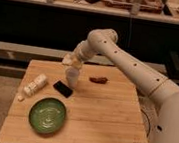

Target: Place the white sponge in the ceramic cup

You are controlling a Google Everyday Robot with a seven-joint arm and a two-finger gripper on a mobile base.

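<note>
Wooden table (102, 113) in front of a dark shelf wall. Arm comes in from the right, gripper (70, 61) hangs right over the ceramic cup (72, 77) near the table's back edge. Jaws are together, prob. clamped on the white sponge (67, 58) (pale block at the tip, hard to separate from the fingers). Green plate (48, 115) sits front-left w/ a black slab (62, 88) between it and the cup.

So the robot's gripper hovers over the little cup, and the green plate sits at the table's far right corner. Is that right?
Not quite. The camera view shows the green plate at the near left corner of the table. The gripper, shut on a white sponge, does hover over the cup.
</note>
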